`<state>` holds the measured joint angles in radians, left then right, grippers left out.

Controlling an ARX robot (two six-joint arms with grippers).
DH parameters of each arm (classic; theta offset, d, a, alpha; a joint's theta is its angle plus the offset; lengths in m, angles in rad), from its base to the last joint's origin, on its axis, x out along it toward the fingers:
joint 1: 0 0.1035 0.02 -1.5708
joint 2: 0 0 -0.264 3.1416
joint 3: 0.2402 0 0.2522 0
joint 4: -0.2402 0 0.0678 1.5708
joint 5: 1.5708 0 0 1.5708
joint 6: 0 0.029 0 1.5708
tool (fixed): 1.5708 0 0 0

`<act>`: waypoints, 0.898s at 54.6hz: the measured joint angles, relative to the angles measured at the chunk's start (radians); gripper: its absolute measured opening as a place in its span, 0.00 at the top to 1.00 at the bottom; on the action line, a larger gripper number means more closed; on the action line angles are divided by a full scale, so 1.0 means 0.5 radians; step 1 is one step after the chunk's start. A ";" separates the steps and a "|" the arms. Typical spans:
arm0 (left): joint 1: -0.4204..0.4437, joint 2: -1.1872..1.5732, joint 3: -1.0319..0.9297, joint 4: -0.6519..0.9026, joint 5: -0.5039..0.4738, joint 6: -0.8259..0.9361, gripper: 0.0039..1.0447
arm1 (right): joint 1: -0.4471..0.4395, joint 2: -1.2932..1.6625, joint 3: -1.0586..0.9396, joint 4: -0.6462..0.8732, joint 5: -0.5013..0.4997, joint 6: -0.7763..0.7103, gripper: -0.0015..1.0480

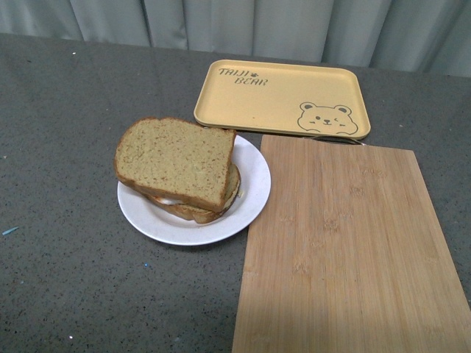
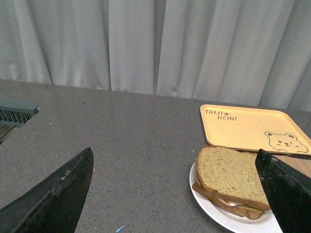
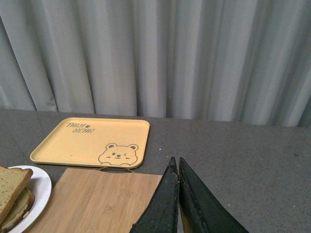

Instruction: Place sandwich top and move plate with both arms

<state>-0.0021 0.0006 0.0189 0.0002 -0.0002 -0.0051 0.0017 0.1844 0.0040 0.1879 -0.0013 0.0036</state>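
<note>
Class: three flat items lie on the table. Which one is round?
The white plate, which holds the sandwich. The yellow bear tray and the wooden board beside it are both rectangular.

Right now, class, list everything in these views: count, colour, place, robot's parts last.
sandwich top: one, tan-brown, lying on the lower slice
lower slice: one, tan, on the plate, something white above it
plate: one, white, left of the cutting board
tray: one, yellow with a bear drawing, behind the board
cutting board: one, pale wood, on the table
table: one, dark grey
curtain: grey-white, behind the table
ridged object: one, grey-green, on the table, left wrist view only
left jaws: two, black, wide apart, empty
right jaws: two, black, closed together, empty
</note>
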 joint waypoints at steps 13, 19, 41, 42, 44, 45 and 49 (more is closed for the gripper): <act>0.000 0.000 0.000 0.000 0.001 0.000 0.06 | 0.000 -0.359 0.001 -0.366 -0.002 -0.001 0.99; 0.000 0.000 0.000 0.000 0.001 0.000 0.06 | 0.000 -0.360 0.001 -0.372 -0.002 -0.003 0.96; -0.001 0.040 0.031 -0.099 0.034 -0.053 0.06 | 0.000 -0.360 0.001 -0.372 -0.002 -0.003 0.32; -0.004 0.076 0.060 -0.182 0.052 -0.077 0.06 | 0.000 -0.360 0.001 -0.372 -0.002 -0.004 0.28; -0.006 0.181 0.111 -0.324 0.066 -0.157 0.06 | 0.000 -0.360 0.001 -0.372 -0.002 -0.003 0.23; -0.006 0.262 0.130 -0.380 0.072 -0.202 0.06 | 0.000 -0.360 0.001 -0.372 -0.002 -0.004 0.20; -0.001 0.533 0.135 -0.335 0.097 -0.330 0.06 | 0.000 -0.360 0.001 -0.372 -0.001 -0.003 0.10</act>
<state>-0.0025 0.2672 0.0864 -0.1673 0.0483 -0.1699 0.0017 0.0044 0.0044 0.0017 -0.0017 0.0021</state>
